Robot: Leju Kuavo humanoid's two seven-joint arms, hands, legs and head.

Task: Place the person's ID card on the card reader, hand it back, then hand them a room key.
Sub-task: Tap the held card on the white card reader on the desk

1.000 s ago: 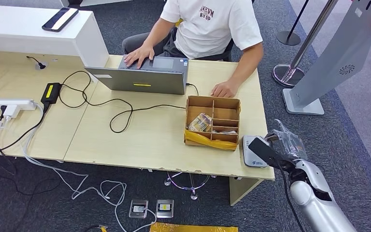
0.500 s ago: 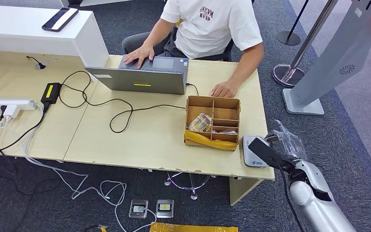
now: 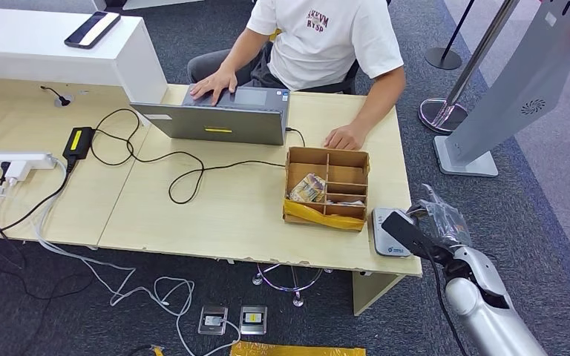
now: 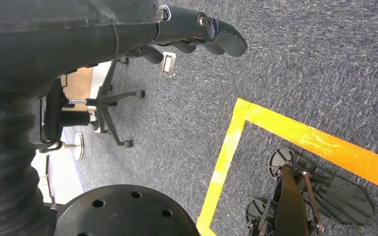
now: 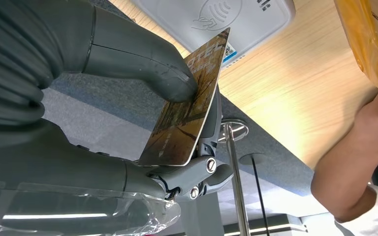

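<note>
Our right hand (image 5: pixel 142 113) pinches a card (image 5: pixel 189 105) between the thick thumb and the darker fingers (image 5: pixel 204 172) behind it. In the head view the same hand (image 3: pixel 434 222) sits just off the tabletop's (image 3: pixel 223 215) near right corner, and its wrist camera shows as a dark slab slanting over the right edge of the white card reader (image 3: pixel 387 233). The right wrist view shows the card's upper corner close before the reader (image 5: pixel 226 19), but we cannot tell whether the two touch. Against the frames from a second and half a second ago, the arm has hardly shifted.

Our left hand (image 4: pixel 192 34) hangs over grey carpet with its fingers open, holding nothing.

Left of the reader, near the tabletop's front edge, stands a cardboard box (image 3: pixel 327 187) with dividers. Beyond it, at the far edge, a person (image 3: pixel 319 44) sits with one hand on a laptop (image 3: pixel 219 119) and the other flat on the tabletop, both placed as before.
</note>
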